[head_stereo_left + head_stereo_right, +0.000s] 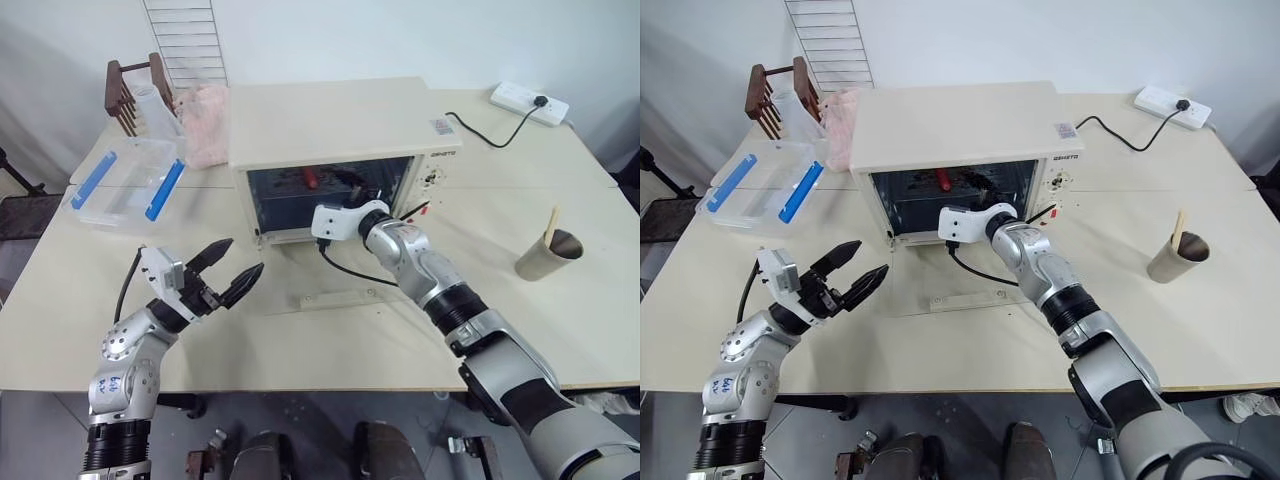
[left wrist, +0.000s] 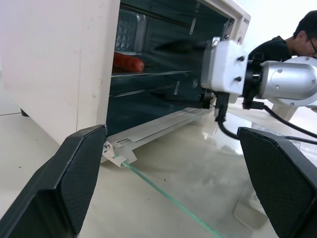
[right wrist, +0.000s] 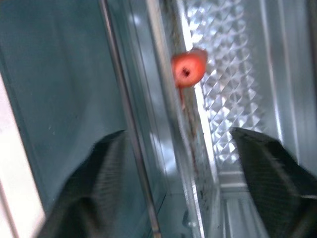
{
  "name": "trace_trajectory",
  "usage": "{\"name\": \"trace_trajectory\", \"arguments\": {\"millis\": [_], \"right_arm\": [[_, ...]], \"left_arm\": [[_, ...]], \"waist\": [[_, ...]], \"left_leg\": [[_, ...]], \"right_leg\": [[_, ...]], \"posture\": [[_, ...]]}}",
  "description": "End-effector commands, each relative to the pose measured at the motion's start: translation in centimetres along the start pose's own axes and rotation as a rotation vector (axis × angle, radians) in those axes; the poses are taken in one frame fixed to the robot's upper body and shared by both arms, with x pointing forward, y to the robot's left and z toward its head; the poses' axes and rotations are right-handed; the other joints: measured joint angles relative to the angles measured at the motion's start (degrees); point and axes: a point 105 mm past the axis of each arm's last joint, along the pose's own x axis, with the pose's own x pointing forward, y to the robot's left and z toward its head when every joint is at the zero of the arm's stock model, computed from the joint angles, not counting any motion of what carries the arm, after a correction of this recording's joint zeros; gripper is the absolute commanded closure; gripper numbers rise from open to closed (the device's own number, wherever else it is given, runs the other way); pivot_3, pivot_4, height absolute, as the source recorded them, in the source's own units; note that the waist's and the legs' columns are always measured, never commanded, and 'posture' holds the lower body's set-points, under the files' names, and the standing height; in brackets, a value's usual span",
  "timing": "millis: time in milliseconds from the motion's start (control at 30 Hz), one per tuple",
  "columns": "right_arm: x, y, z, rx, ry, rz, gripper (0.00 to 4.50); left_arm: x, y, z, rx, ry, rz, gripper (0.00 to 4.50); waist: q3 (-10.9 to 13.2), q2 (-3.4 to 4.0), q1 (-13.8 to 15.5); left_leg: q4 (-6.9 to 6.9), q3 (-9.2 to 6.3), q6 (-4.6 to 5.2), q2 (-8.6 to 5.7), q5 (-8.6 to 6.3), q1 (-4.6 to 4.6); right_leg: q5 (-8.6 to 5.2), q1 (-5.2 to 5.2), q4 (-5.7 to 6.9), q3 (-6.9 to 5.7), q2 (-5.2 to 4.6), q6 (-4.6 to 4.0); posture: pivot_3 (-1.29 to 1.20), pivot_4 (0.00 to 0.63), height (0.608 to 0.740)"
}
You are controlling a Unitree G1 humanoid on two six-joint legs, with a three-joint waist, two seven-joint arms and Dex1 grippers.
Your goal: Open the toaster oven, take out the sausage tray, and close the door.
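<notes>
From the head camera, the toaster oven (image 1: 340,150) sits at the middle of the table (image 1: 300,340) with its door (image 1: 335,297) folded down flat toward the robot, the glass pane lying on the tabletop and the bar handle at its near edge. The right gripper (image 1: 322,215) is at the oven's mouth, its wrist just outside the opening and its fingers reaching into the dark cavity. The left gripper (image 1: 230,272) hangs over the table to the left of the lowered door, fingers spread wide and holding nothing. A clear plastic box (image 1: 125,183) with blue clips and a paper cup (image 1: 548,256) stand well off to either side (neither is part of the job).

The left wrist view looks along the open door into the cavity: the sausage (image 2: 128,61) lies on the sausage tray (image 2: 148,73), which rests on an upper shelf level, and the right wrist is in front of the opening on the far side.

The right wrist view is inside the oven. The right gripper's two fingers are parted, with nothing between them yet, and the tray's front edge (image 3: 173,119) runs through the gap between them, its long side running across the oven's width. The sausage's cut end (image 3: 188,68) shows just beyond. The tray lies straight ahead of the right gripper, so that arm is plainly the nearer one, and it looks set to close on the rim.
</notes>
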Motion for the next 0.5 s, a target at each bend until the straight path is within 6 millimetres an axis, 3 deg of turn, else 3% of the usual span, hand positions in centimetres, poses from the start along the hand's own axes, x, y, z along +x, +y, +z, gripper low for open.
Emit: {"name": "trace_trajectory", "arguments": {"millis": [33, 267, 500], "right_arm": [[0.5, -1.5, 0.3, -0.013, 0.003, -0.053, 2.23], [0.6, -2.0, 0.7, -0.023, -0.014, -0.065, 4.47], [0.2, -4.3, 1.3, -0.083, -0.063, -0.122, 4.47]], "left_arm": [[0.2, -0.5, 0.9, 0.033, -0.037, -0.024, 0.0], [0.5, -0.5, 0.8, 0.031, -0.04, -0.038, 0.0], [1.4, -0.4, 0.9, 0.035, -0.054, -0.063, 0.0]], "waist": [[0.0, 0.0, -0.01], [-0.03, -0.05, -0.08], [-0.03, -0.05, -0.03]], "left_leg": [[0.0, 0.0, 0.0, 0.0, 0.0, 0.0], [-0.02, 0.01, 0.0, 0.01, 0.0, 0.02], [-0.08, 0.02, -0.01, 0.01, 0.0, -0.01]], "right_leg": [[0.0, 0.0, 0.0, 0.0, 0.0, 0.0], [0.0, -0.01, 0.0, 0.01, 0.01, 0.0], [0.0, -0.04, -0.03, 0.02, 0.03, 0.0]], "posture": [[0.0, 0.15, 0.74], [0.0, 0.15, 0.74], [0.0, 0.15, 0.74]]}}
